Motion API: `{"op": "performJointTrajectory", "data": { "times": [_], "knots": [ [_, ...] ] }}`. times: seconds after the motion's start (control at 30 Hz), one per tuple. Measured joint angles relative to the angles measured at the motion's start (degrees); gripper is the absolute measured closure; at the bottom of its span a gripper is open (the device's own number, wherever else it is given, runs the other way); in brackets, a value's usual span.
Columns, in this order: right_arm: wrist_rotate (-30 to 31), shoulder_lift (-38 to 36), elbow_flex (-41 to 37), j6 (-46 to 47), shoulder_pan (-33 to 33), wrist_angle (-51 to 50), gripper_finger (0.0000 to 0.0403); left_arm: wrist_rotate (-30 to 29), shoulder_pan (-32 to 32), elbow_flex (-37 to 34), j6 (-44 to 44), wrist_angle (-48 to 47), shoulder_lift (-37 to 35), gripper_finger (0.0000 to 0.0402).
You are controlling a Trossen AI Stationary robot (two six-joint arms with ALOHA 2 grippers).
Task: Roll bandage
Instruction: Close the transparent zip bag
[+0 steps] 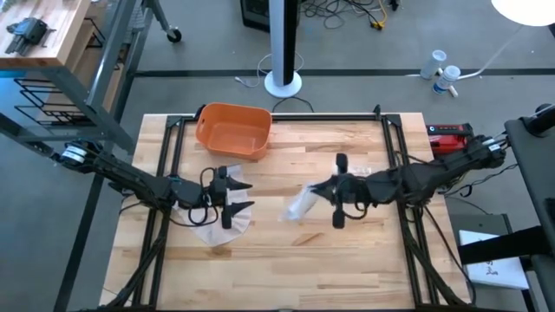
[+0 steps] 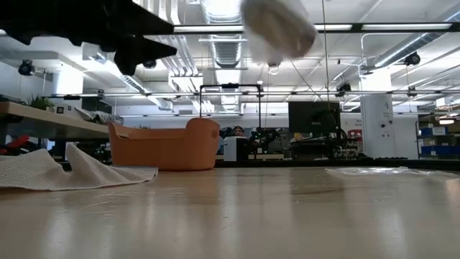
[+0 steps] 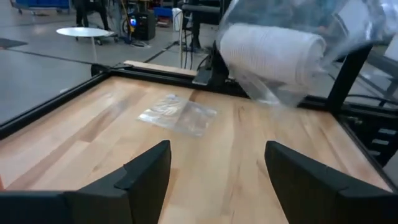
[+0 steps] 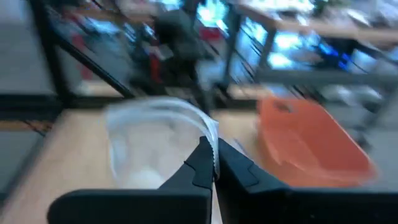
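crinkly clear bag (image 1: 299,205), rolled bandage (image 3: 270,53)

Bright, even overhead lighting is filling the scene. In the low view, ceiling strip lights (image 2: 215,29) are glaring white and reflecting softly off the wooden table (image 2: 237,216), whose near edge is blurring out of focus. Soft, faint shadows are lying under the arms in the high view. The right wrist view is smearing heavily with motion blur; the orange basket (image 4: 311,143) is looking hazy.

Overhead and table-level views share the orange basket (image 1: 232,131) — wrist cameras sit close.
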Motion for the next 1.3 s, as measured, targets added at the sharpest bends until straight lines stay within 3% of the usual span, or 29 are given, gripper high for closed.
{"op": "performJointTrajectory", "data": {
  "times": [0.1, 0.27, 0.43, 0.6, 0.73, 1.03, 1.3],
  "knots": [
    [4.19, 0.39, 0.11, 6.24, 0.32, -6.23, 0.0403, 0.48, -0.33, 1.04, -1.06, 0.67, -0.04, 0.0153],
    [4.39, 2.22, -1.92, 20.96, 0.56, -11.36, 0.0403, 1.51, -2.73, 3.21, -0.51, 2.50, 1.40, 0.0151],
    [7.29, 5.72, -2.33, 30.75, 0.30, -18.34, 0.0403, -1.62, -4.11, 4.32, 0.43, 1.93, 5.72, 0.0144],
    [10.27, 5.53, -1.76, 29.25, -0.97, -17.61, 0.0403, -4.93, -3.51, 5.20, 2.67, 2.24, 7.48, 0.0143],
    [13.82, 4.03, 0.16, 23.10, -3.20, -17.83, 0.0403, -5.57, -1.49, 6.54, 7.61, 2.39, 4.83, 0.0143],
    [13.45, 2.76, 1.87, 20.52, -3.77, -17.87, 0.0403, -4.77, 1.56, 9.40, 11.64, -1.27, 2.04, 0.0143],
    [11.49, 2.87, 1.80, 20.00, -2.50, -17.72, 0.0403, -4.70, 1.97, 8.55, 8.05, 0.95, 10.04, 0.0129]
  ]
}}
